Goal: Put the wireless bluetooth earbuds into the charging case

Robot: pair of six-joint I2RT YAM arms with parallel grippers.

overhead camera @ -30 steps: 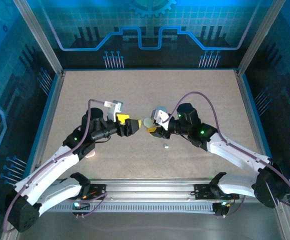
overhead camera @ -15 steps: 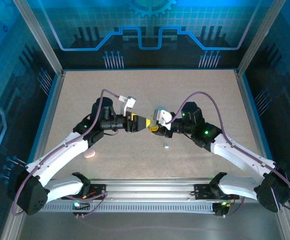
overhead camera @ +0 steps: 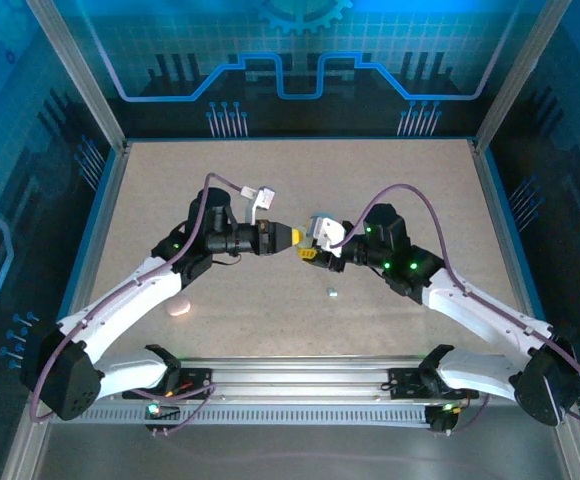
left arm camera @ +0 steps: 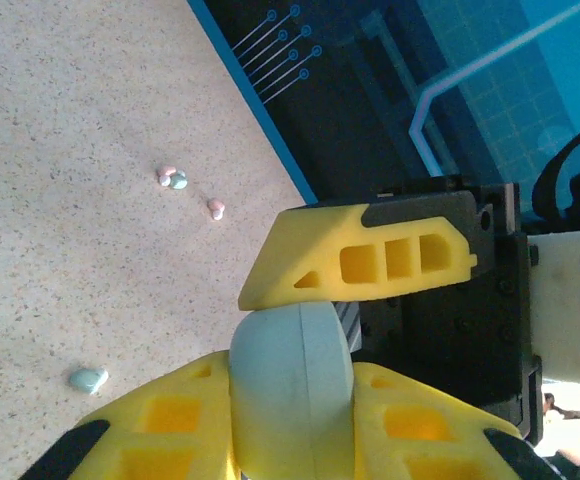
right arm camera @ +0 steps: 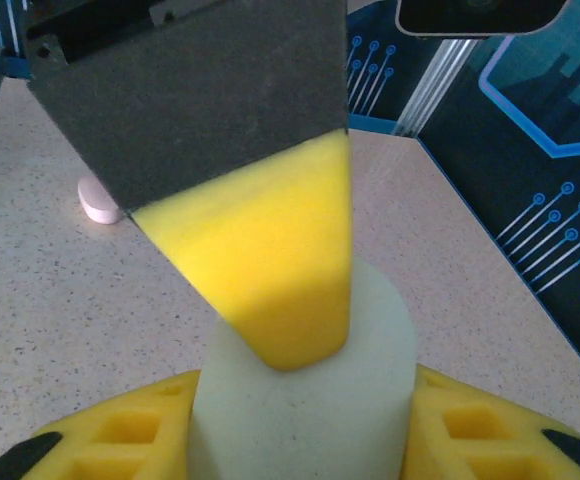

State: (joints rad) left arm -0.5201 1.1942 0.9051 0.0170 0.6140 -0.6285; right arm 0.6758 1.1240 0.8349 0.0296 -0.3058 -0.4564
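Note:
A pale blue-green oval charging case point(left arm camera: 290, 385) point(right arm camera: 310, 400) hangs in mid-air above the table's middle, gripped from both sides. My left gripper point(overhead camera: 294, 238) point(left arm camera: 290, 400) is shut on it, yellow fingers point(left arm camera: 160, 430) pressing its flanks. The right gripper point(overhead camera: 309, 250) point(right arm camera: 305, 430) also holds it; one of its fingers point(left arm camera: 360, 255) rests on the case's top edge. A tiny pale earbud point(overhead camera: 332, 293) lies on the table in front of the right gripper. Another pale earbud point(left arm camera: 88, 379) lies on the tabletop in the left wrist view.
A pink oval case point(overhead camera: 178, 307) point(right arm camera: 98, 200) lies on the table under the left forearm. Small pink and green pieces point(left arm camera: 172, 179) and a pink one point(left arm camera: 215, 208) lie near the blue table border. Metal frame posts stand at the table's corners.
The left gripper swung right to meet the right gripper and shut on the case that the right gripper holds. The right gripper stayed nearly in place.

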